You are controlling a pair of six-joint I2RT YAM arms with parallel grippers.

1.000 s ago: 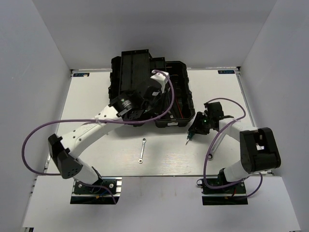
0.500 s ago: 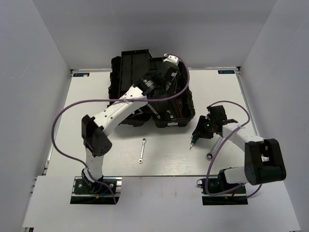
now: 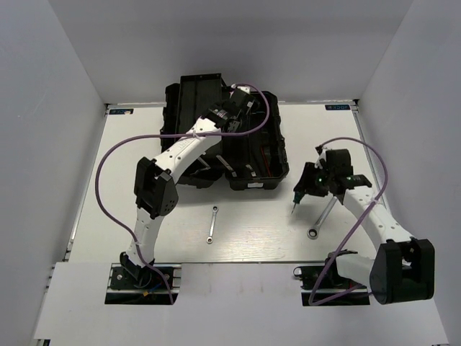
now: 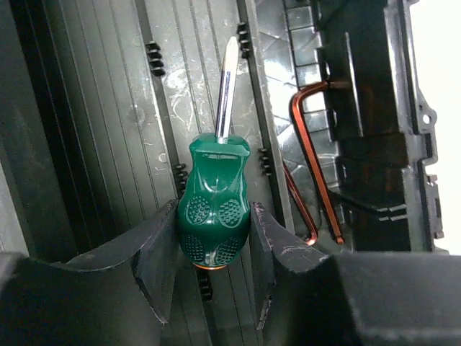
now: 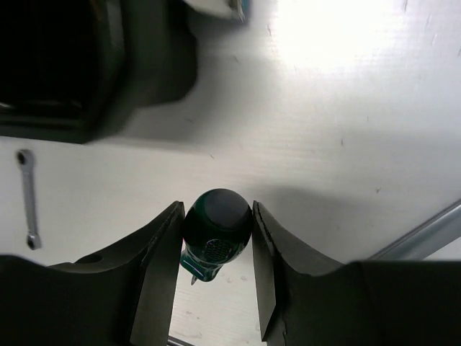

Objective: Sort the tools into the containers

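Note:
Over the black container (image 3: 256, 185), my left gripper (image 4: 214, 210) is shut on a short green-handled screwdriver (image 4: 214, 189) whose blade points along the ribbed floor (image 4: 108, 122). A reddish-dark hex key (image 4: 311, 169) lies in the neighbouring channel. Right of the container, my right gripper (image 3: 304, 187) is shut on a second green screwdriver (image 5: 215, 229), tip down just above the table. A small silver wrench (image 3: 212, 225) lies on the table in front of the container. The larger wrench (image 3: 321, 219) lies under my right arm.
The container's tall black lid (image 3: 196, 94) stands at the back left of it, against the rear wall. White walls enclose the table (image 3: 130, 158) on three sides. The purple cables (image 3: 108, 173) loop beside both arms. The small wrench (image 5: 27, 198) and the container's corner (image 5: 79, 86) show in the right wrist view.
My left arm has stretched farther back over the container, carrying its screwdriver. My right gripper has risen and drifted right with its screwdriver. The wrenches have not moved.

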